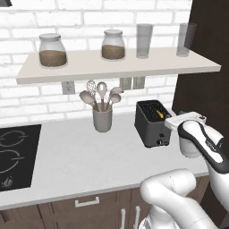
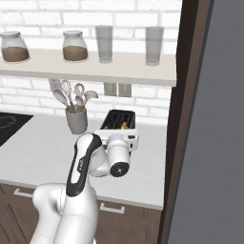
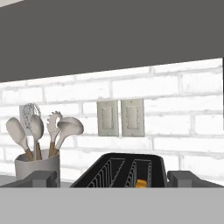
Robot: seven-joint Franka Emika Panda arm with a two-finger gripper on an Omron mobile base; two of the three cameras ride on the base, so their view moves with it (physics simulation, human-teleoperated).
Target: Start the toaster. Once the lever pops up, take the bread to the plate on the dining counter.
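Note:
The black toaster [image 1: 150, 121] stands on the white counter by the brick wall, its small round knob [image 1: 159, 142] low on the front. A yellow edge of the bread [image 1: 160, 115] pokes from one of the slots; it also shows in the hand view as the bread [image 3: 140, 183]. My gripper [image 3: 113, 180] is level, just in front of the toaster [image 3: 120, 171] at slot height, and points at the wall. Its fingertips [image 3: 41, 178] stand wide apart with nothing between them. From the right base, the gripper [image 2: 116, 133] covers the toaster's [image 2: 119, 117] front. The plate and the dining counter are out of view.
A grey utensil cup [image 1: 102, 118] with spoons stands left of the toaster. A black cooktop [image 1: 15, 154] lies at the far left. A shelf [image 1: 116, 67] with jars and glasses hangs above. A dark tall cabinet [image 2: 190, 119] walls off the right side.

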